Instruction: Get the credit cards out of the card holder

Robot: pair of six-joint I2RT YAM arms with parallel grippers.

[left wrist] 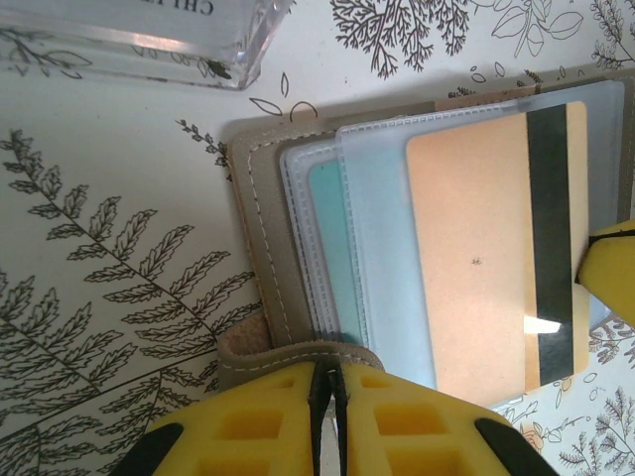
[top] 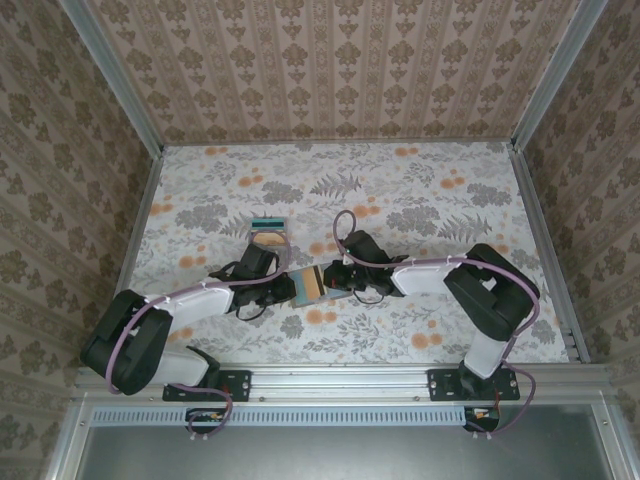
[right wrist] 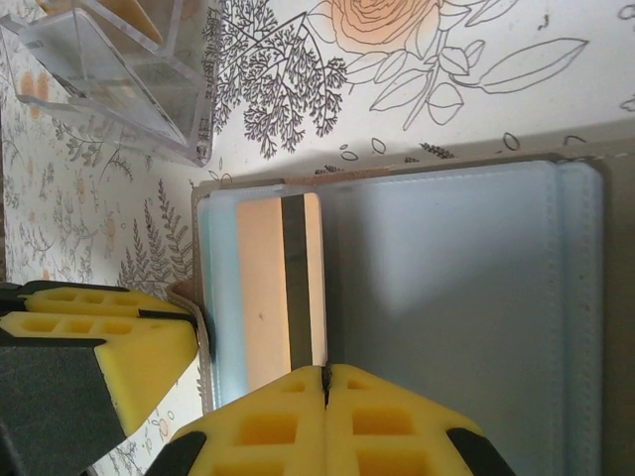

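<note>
FREE: far half of table point(top: 400, 175) open, also the right part beyond right arm point(top: 440, 270) | BLOCKED: centre, where left gripper point(top: 285, 289) and right gripper point(top: 332, 283) meet over card holder point(top: 310, 285) from both sides | OBSTACLE: clear box point(top: 268, 232) just behind left gripper, narrow strip of table between box and holder | LIMIT: patterned walls point(top: 330, 70) on three sides

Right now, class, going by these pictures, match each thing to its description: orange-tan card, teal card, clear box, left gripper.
Things:
1. orange-tan card
2. teal card
3. clear box
4. left gripper

Descriptions:
A. pinches the edge of the card holder
B. has a dark stripe
C. see-through, beside the holder
D. mostly covered by the sleeves over it

Pairs: 1-B, 2-D, 3-C, 4-A
</note>
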